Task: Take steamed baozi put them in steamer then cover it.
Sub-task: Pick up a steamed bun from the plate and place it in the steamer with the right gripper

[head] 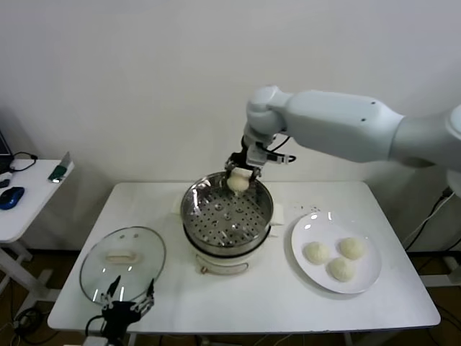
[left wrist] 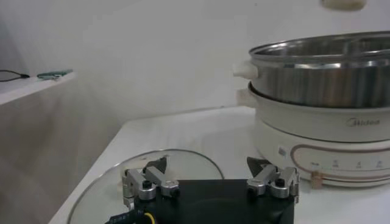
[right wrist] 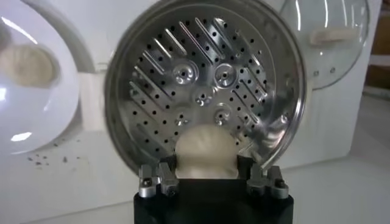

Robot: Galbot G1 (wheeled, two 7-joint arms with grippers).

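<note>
Dough this soft and light is likely denting under pressure, so the baozi [head: 238, 183] is sitting pinched gently at its sides between the closed-in fingers of the right gripper [head: 240, 175], hanging over the far rim of the steamer [head: 227, 216]. The right arm is reaching in from the right, wrist pointing down, while the left gripper [head: 126, 303] is waiting with fingers spread at the table's near edge beside the glass cover [head: 122, 262].

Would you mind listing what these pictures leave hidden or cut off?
- Right wrist view: the lower part of the held baozi is hidden behind the right gripper.
- Right wrist view: the plate is cut by the frame edge, showing one bun and the edge of a second.
- Left wrist view: the cover is partly hidden behind the left gripper; its handle is unseen.
- Left wrist view: the steamer interior is below its rim.
</note>
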